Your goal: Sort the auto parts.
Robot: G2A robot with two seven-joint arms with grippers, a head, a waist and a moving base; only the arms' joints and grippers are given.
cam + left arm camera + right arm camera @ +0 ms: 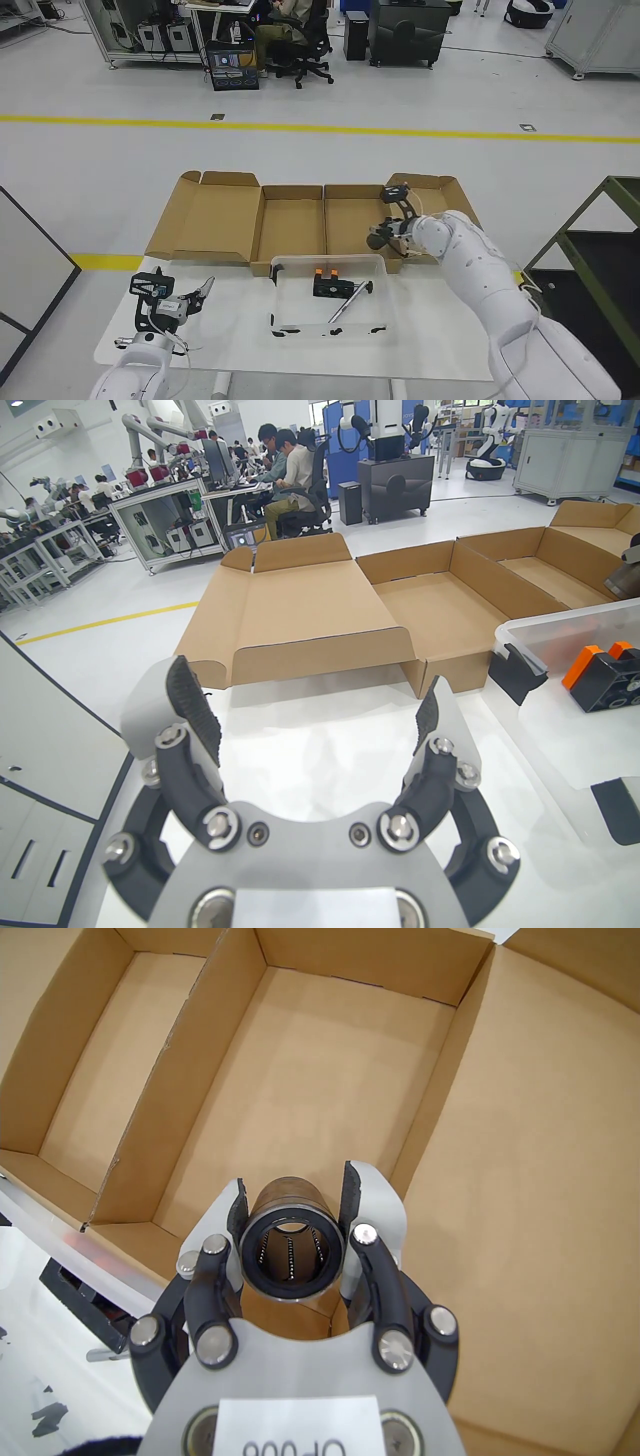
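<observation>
right claw (296,1182) grips bearing (281,1202) over box (325,1078); left claw (309,674) gaping

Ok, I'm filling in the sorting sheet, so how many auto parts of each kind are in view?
cylindrical bearing: 1, held by the right gripper
black block with orange tabs: 1, in the clear bin
slim metal rod: 1, also in the clear bin
total: 3

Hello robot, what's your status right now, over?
Left end effector open, over table. Right end effector shut on linear bearing, above cardboard box compartment. Path below unobstructed.
</observation>
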